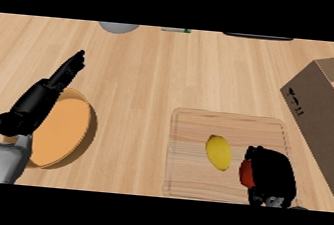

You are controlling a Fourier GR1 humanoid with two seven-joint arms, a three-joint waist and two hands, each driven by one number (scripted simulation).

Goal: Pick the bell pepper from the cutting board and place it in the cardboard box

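Curling right hand [272, 176] fingers round red pepper [245, 172] on board [198, 132], near right; left hand [50, 91] released over plate [72, 126]; risks nudging yellow fruit [219, 151] alongside, or clipping box [325, 113] wall.

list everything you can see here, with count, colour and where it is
cutting board: one, light wood, lower centre-right of the counter
lemon: one, yellow, on the cutting board
bell pepper: one, red, on the board, mostly hidden by the right hand
cardboard box: one, brown, right edge
plate: one, orange, left, under the left arm
grey object: one, top edge, cut off
dark object: one, top edge, cut off
left hand: black, fingers straight, over the left side
right hand: black, curled round the bell pepper
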